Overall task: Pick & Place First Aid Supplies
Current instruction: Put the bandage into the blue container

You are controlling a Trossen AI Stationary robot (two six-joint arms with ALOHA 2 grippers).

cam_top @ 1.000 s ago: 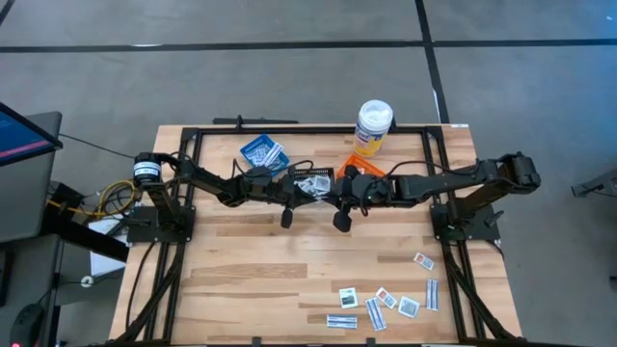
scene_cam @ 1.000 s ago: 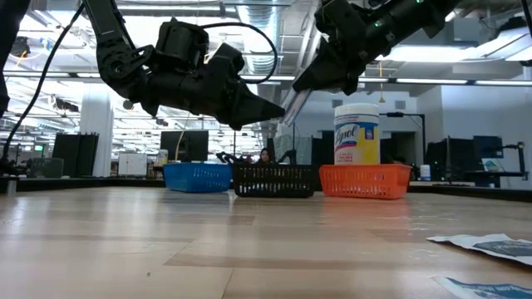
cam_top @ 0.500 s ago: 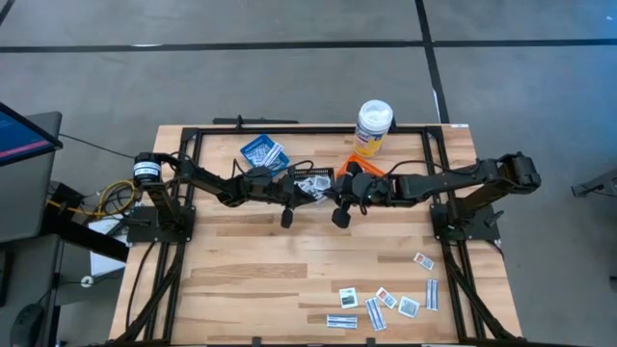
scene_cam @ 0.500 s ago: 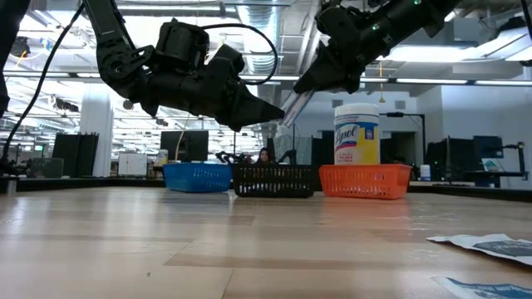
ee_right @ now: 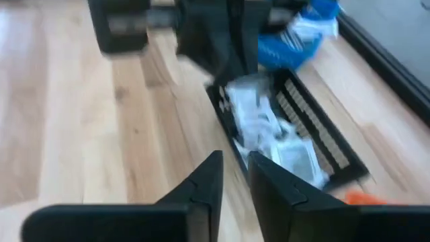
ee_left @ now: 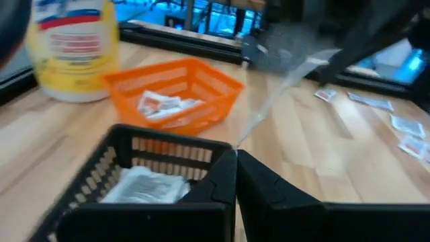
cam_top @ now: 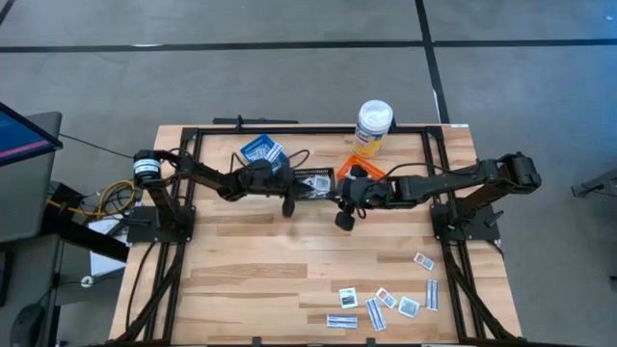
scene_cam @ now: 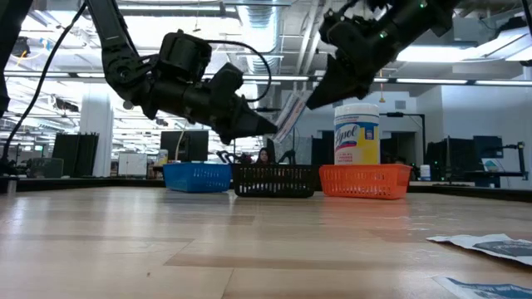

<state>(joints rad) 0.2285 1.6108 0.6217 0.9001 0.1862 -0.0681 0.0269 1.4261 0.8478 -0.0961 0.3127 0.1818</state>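
A narrow white strip packet (scene_cam: pixel 288 112) hangs in the air over the black basket (cam_top: pixel 313 181), with my left gripper (scene_cam: pixel 273 129) shut on it. In the left wrist view the strip (ee_left: pixel 279 91) runs up from my left gripper (ee_left: pixel 236 156) toward the right arm. My right gripper (ee_right: pixel 233 165) stands open just beside it (scene_cam: pixel 322 88), with nothing between its fingers. It faces the left gripper across the basket. The black basket (ee_right: pixel 295 144) holds several white packets. More packets (cam_top: pixel 386 301) lie flat on the table's near right part. My left gripper pinches the strip packet's lower end (ee_left: pixel 240 144) between its two shut fingers, which come level from the table's left. The strip slants upward from the fingertips toward the right gripper. It is clear of the table and of the black basket.
A blue basket (cam_top: pixel 262 149) and an orange basket (cam_top: pixel 359 166) flank the black one along the far side. A tall white bottle (cam_top: pixel 373 127) with a yellow label stands behind the orange basket. Bare wood (cam_top: pixel 260 280) fills the near left of the table.
My left gripper has moved toward the table's far edge, over the black basket, and has rolled a little. It has carried the strip's lower end along and slightly down. My right gripper has tipped and let go of the strip's upper end.
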